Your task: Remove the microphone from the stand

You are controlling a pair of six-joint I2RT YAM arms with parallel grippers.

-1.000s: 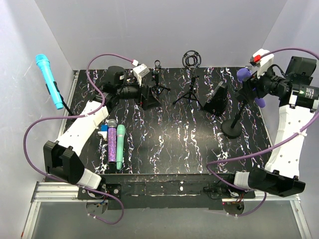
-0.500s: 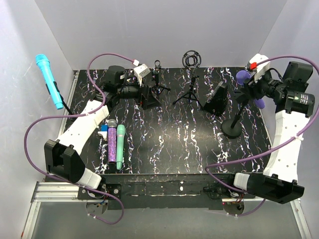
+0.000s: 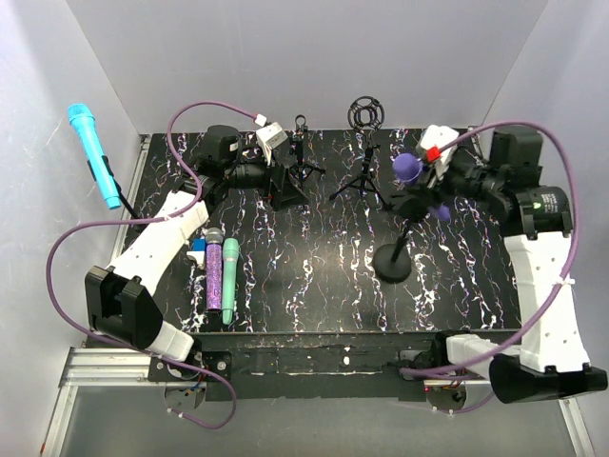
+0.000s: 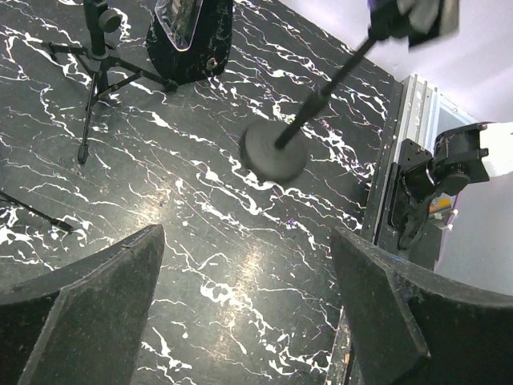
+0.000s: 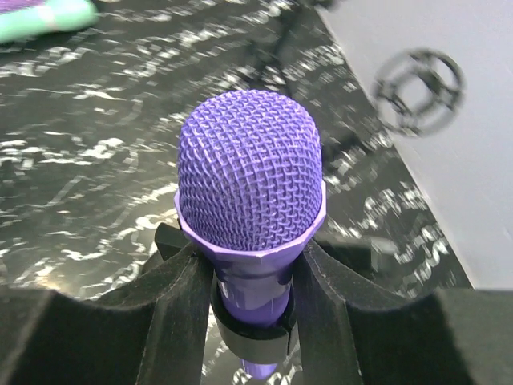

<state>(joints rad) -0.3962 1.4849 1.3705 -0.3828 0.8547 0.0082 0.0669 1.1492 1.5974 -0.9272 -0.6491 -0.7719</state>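
Observation:
A purple microphone [image 5: 251, 180] with a mesh head sits in the black clip [image 5: 255, 335] of a round-based stand [image 3: 392, 264]. My right gripper [image 5: 252, 309] is shut on the microphone's body just below the head, one finger pressed on each side. In the top view the microphone [image 3: 407, 168] is at the right centre of the table, with the right gripper [image 3: 430, 188] beside it. My left gripper [image 4: 248, 305] stands open at the back left with only marbled table between its fingers. The stand's base [image 4: 272, 152] lies ahead of it.
Two small tripods [image 3: 364, 176] [image 3: 302, 157] and a shock-mount ring [image 3: 366, 111] stand at the back. A black box [image 4: 190, 40] stands by a tripod [image 4: 96, 48]. A teal microphone [image 3: 229, 279] and a glittery purple one [image 3: 215, 271] lie at the left. A cyan microphone [image 3: 93, 154] sits on a black stand at the left edge of the table.
My right gripper has closed on the purple microphone and swung left. The stand and its base have shifted left and nearer with it. The left arm has stayed put.

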